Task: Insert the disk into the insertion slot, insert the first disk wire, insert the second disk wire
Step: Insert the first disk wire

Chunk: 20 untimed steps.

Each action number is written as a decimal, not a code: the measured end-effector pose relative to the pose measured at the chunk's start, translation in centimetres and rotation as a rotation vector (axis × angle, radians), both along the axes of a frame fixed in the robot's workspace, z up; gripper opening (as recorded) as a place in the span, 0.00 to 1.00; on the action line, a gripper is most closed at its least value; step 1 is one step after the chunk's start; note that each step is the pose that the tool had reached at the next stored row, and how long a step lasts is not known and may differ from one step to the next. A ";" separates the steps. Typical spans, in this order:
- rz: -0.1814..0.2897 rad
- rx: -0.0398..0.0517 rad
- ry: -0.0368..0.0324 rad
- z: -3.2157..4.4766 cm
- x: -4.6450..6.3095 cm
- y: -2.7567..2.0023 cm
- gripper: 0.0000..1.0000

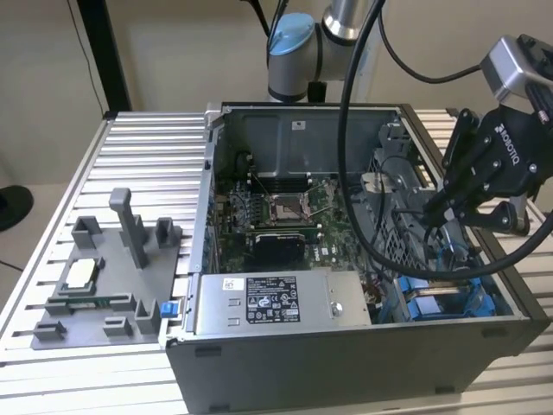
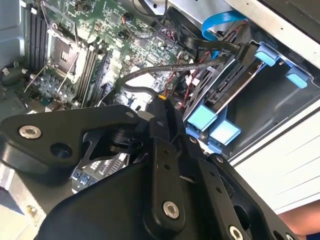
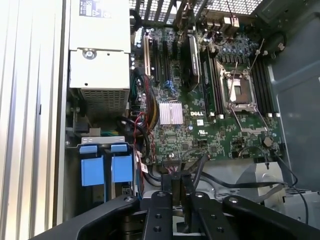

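Observation:
My gripper (image 1: 432, 207) hangs inside the open computer case over the grey perforated drive cage (image 1: 393, 238), whose bay is the insertion slot. Its fingers (image 3: 176, 187) stand pressed together on a dark wire end with orange strands (image 2: 163, 98). The disk (image 2: 235, 85) sits in the bay, held by a carrier with blue tabs (image 3: 92, 170). Black cables (image 2: 170, 67) run from the motherboard side toward the disk's connector edge. A light blue flat cable (image 2: 220, 22) curves above the bay.
The motherboard (image 1: 285, 216) fills the case floor, and the silver power supply (image 1: 268, 303) lies along the front wall. On the exterior view's left, a grey plastic fixture tray (image 1: 86, 320) rests on the ribbed aluminium table (image 1: 147, 147). Thick black robot cables (image 1: 354, 173) hang across the case.

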<state>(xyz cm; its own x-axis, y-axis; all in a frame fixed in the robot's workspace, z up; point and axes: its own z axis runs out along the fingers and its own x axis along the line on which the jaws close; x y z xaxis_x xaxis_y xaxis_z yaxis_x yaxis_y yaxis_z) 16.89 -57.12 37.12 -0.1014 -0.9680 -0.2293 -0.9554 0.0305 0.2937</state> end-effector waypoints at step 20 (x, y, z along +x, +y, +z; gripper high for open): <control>-0.003 -0.1466 -0.1324 -0.55 0.1 -0.10 0.00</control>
<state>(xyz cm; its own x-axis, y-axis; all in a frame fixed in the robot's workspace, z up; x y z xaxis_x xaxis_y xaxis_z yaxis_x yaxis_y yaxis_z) 17.03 -57.22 36.57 -0.0829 -0.9918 -0.0975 -0.9852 0.0668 0.1577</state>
